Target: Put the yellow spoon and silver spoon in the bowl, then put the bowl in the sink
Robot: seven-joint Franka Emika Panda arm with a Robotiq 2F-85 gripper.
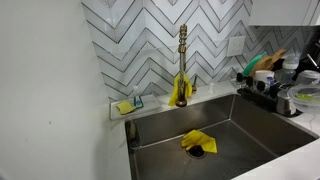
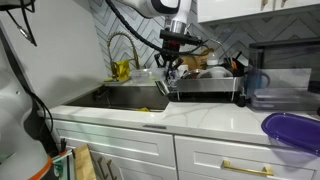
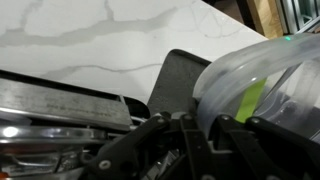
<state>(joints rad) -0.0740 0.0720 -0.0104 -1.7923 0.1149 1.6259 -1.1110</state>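
Note:
In the wrist view my gripper (image 3: 205,135) is shut on the rim of a clear plastic bowl (image 3: 262,62). A yellow-green spoon (image 3: 250,98) lies inside the bowl. I cannot make out a silver spoon. In an exterior view the gripper (image 2: 170,68) hangs from the arm above the counter, between the sink (image 2: 125,97) and the dish rack (image 2: 205,85), with the clear bowl just under it. The sink basin (image 1: 240,125) also shows in an exterior view.
A brass faucet (image 1: 182,60) stands behind the sink. A yellow cloth (image 1: 197,141) lies on the drain and a yellow sponge (image 1: 124,106) sits on the ledge. The dark sink is set into the white counter. A purple bowl (image 2: 295,130) sits at the counter's near end.

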